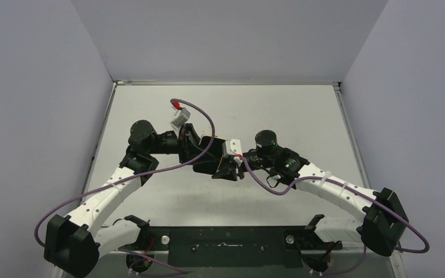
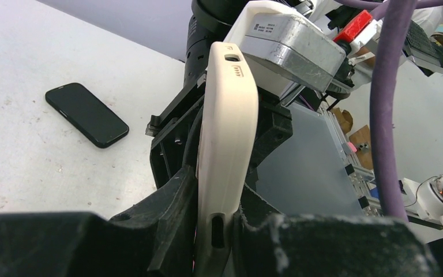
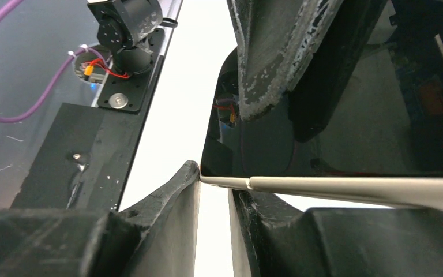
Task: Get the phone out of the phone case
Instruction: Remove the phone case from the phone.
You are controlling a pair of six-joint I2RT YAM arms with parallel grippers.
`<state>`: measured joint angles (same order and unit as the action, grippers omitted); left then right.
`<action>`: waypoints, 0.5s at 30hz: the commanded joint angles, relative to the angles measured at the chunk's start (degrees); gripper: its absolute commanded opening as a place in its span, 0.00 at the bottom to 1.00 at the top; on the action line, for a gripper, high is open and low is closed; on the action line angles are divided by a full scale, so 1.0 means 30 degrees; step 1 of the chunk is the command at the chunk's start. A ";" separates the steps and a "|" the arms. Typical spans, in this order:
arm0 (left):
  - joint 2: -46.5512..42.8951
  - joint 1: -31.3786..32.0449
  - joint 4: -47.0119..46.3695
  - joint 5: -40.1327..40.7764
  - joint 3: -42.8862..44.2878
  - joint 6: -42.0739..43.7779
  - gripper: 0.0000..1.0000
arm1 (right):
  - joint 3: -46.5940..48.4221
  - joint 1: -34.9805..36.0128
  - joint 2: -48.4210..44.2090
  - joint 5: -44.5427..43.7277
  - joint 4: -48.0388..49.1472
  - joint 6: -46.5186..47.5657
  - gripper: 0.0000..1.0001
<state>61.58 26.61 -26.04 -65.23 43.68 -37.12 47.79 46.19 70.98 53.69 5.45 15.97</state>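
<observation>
The far table (image 1: 301, 116) lies open; the phone case (image 2: 228, 133) and a purple cable (image 1: 212, 128) block the middle

— What carries it all?
— A pale grey bench (image 1: 301, 116), scuffed and speckled, with a metal lip along its far edge.

— And around it?
— Plain grey walls: left wall (image 1: 35, 87), back wall (image 1: 226, 35), right wall (image 1: 417, 87).

— Anything lying loose?
— A second black phone (image 2: 86, 115), flat on the bench, screen up, with bare surface all round it.

— At the near edge?
— A black mounting plate (image 1: 226, 240) running along it. Off the bench's side sit small brown and pink bits (image 2: 349, 130), too small to tell.
</observation>
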 commanded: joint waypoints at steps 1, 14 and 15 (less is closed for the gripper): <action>-0.1272 0.2028 -0.1479 -0.3892 0.0345 -0.5232 0.00 | 0.0007 -0.0199 0.0708 -0.7481 0.2358 0.3502 0.00; -0.1067 0.1472 -0.1246 -0.5162 0.0740 -0.5158 0.00 | -0.0431 0.0027 0.0187 -0.9460 0.1665 0.6295 0.00; -0.1033 0.1398 -0.0921 -0.5269 0.0895 -0.4856 0.00 | -0.0469 0.0017 0.0147 -0.9786 0.1492 0.6435 0.00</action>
<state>61.01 26.87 -29.87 -68.20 43.33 -41.34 46.74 48.45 69.56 44.12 5.45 27.24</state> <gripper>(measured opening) 0.203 0.208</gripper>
